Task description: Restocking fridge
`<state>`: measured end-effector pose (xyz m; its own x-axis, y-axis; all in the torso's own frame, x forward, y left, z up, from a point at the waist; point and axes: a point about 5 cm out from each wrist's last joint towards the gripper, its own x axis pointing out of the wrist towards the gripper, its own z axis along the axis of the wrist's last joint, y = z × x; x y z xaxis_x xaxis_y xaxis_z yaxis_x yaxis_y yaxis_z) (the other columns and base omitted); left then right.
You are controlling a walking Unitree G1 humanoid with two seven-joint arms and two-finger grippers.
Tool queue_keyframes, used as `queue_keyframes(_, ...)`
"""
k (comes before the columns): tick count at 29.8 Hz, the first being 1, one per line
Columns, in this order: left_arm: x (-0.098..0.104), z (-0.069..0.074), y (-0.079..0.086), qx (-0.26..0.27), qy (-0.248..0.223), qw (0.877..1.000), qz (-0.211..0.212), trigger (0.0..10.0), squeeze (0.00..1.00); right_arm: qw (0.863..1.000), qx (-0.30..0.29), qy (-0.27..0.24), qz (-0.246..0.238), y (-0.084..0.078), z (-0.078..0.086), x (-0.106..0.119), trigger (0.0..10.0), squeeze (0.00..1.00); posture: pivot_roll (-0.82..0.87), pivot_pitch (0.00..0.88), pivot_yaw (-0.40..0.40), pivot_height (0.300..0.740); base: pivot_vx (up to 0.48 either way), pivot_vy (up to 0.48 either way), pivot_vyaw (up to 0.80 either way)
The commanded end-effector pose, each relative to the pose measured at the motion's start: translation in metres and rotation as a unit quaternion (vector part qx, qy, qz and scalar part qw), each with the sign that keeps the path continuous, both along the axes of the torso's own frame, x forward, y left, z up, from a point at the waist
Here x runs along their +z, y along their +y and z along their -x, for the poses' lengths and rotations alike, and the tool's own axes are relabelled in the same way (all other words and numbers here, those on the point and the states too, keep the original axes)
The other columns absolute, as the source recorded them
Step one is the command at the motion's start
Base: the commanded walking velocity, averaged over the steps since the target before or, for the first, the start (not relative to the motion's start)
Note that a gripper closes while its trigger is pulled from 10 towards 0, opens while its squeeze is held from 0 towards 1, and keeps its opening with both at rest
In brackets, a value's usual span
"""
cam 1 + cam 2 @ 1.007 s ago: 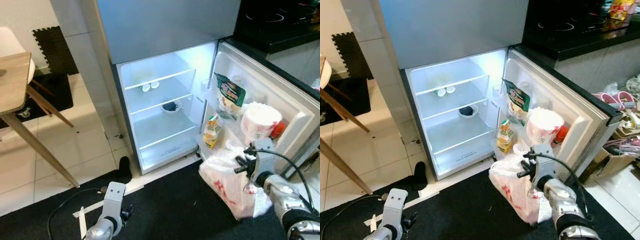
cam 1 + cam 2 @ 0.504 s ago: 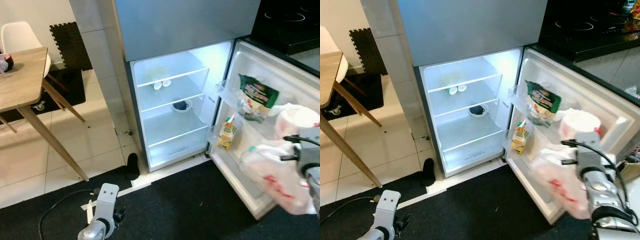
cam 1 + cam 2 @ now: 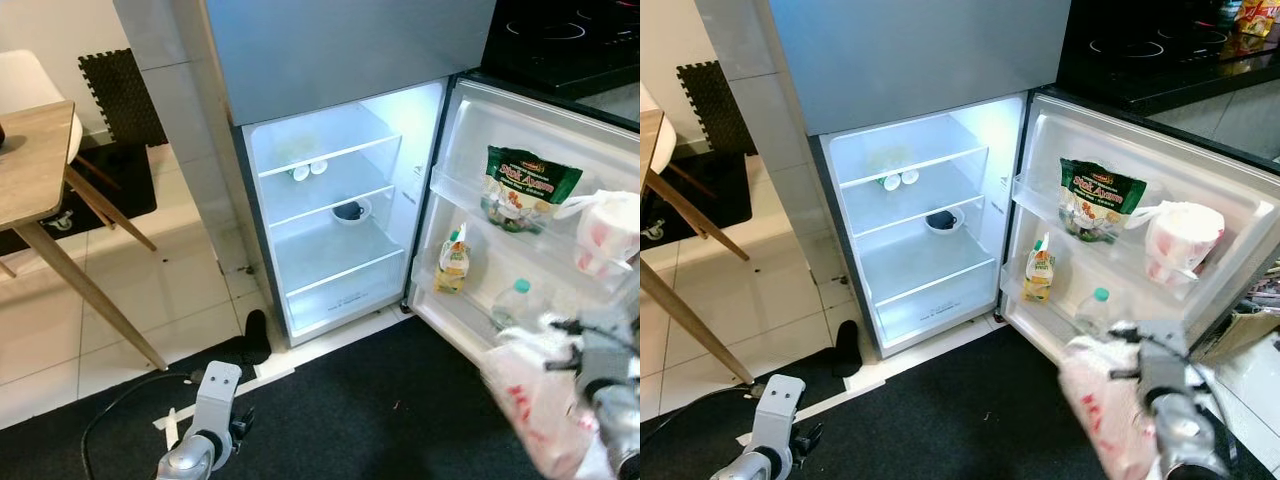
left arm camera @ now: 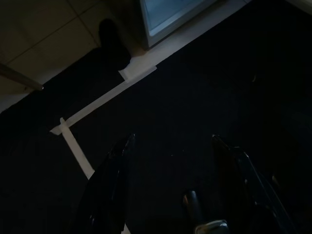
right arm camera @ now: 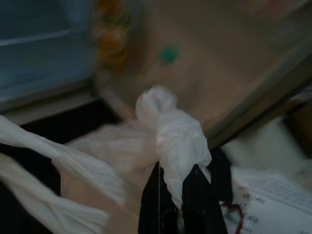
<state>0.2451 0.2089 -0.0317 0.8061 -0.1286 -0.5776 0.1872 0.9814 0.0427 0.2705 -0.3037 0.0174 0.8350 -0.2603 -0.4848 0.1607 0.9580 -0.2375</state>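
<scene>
The right gripper (image 5: 176, 195) has its fingers (image 5: 197, 204) pinched on the knotted white plastic bag (image 3: 1102, 415), hanging just below the open fridge door (image 3: 1160, 170). The left gripper (image 4: 170, 146) hangs open.

Fridge (image 3: 330, 230) interior glowing bright (slight glare), wrist views dim, right one blurred

My right pincer (image 5: 178, 187) is clamped on the knot of the bag (image 3: 1105, 415), low by the fridge door (image 3: 1200, 200). My left pincer (image 4: 170, 161) hangs open over the mat (image 4: 195, 97).
</scene>
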Motion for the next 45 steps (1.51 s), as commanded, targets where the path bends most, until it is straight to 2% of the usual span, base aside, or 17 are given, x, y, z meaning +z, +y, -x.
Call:
queue_keyframes(1,-0.005,0.005,-0.001,0.007,0.013,1.0,0.004,10.0,0.0,1.0,0.004,-0.017,-0.011,0.003,-0.001,0.001,10.0,0.0,-0.08,0.082,0.023,0.74,0.0,0.0,0.0)
queue_keyframes(2,-0.007,0.004,-0.008,0.019,0.02,1.0,0.008,10.0,0.0,0.999,0.009,-0.013,-0.051,0.021,0.003,-0.012,10.0,0.0,-0.08,0.076,0.013,0.74,0.0,0.0,0.0)
queue_keyframes(3,-0.008,0.004,-0.012,0.022,0.02,1.0,0.009,10.0,0.0,0.998,0.007,-0.01,-0.06,0.026,0.006,-0.017,10.0,0.0,-0.07,0.069,0.006,0.74,0.0,0.0,0.0)
queue_keyframes(10,-0.009,0.001,-0.024,0.026,0.021,0.999,0.008,10.0,0.0,0.998,0.018,0.006,-0.064,0.036,0.012,-0.027,10.0,0.0,-0.07,0.058,-0.009,0.74,0.0,0.0,0.0)
queue_keyframes(11,-0.005,-0.005,-0.033,0.043,0.003,0.999,0.03,10.0,0.0,0.997,0.046,0.023,-0.059,0.045,0.015,-0.033,10.0,0.0,-0.06,0.042,-0.028,0.74,0.0,0.0,0.0)
queue_keyframes(14,-0.004,-0.007,-0.035,0.05,-0.002,0.998,0.036,10.0,0.0,0.996,0.052,0.028,-0.06,0.048,0.016,-0.035,10.0,0.0,-0.06,0.039,-0.03,0.74,0.0,0.0,0.0)
queue_keyframes(15,-0.005,-0.006,-0.035,0.061,-0.005,0.998,0.032,10.0,0.0,0.995,0.066,0.045,-0.059,0.055,0.02,-0.041,10.0,0.0,-0.05,0.017,-0.042,0.74,0.0,0.0,0.0)
queue_keyframes(18,-0.006,-0.005,-0.036,0.061,-0.002,0.998,0.034,10.0,0.0,0.994,0.075,0.06,-0.059,0.059,0.026,-0.047,10.0,0.0,-0.05,0.005,-0.052,0.74,0.0,0.0,0.0)
queue_keyframes(20,-0.008,-0.002,-0.039,0.062,-0.005,0.997,0.037,10.0,0.0,0.989,0.091,0.097,-0.057,0.066,0.039,-0.059,10.0,0.0,-0.04,0.016,-0.057,0.74,0.0,0.0,0.0)
queue_keyframes(23,-0.012,0.004,-0.04,0.063,0.005,0.997,0.036,10.0,0.0,0.986,0.092,0.121,-0.064,0.069,0.052,-0.069,10.0,0.0,-0.03,0.007,-0.063,0.74,0.0,0.0,0.0)
queue_keyframes(29,-0.017,0.009,-0.033,0.074,0.026,0.997,0.004,10.0,0.0,0.986,0.079,0.127,-0.072,0.072,0.06,-0.074,10.0,0.0,-0.02,0.003,-0.061,0.74,0.0,0.0,0.0)
queue_keyframes(35,-0.016,0.01,-0.026,0.069,0.021,0.997,-0.001,10.0,0.0,0.986,0.073,0.124,-0.082,0.078,0.063,-0.077,10.0,0.0,-0.03,0.002,-0.034,0.74,0.04,0.0,0.0)
queue_keyframes(45,-0.012,0.005,-0.027,0.059,0.012,0.998,-0.001,10.0,0.0,0.987,0.071,0.114,-0.085,0.08,0.061,-0.076,10.0,0.0,-0.04,0.0,-0.009,0.74,0.279,0.0,0.0)
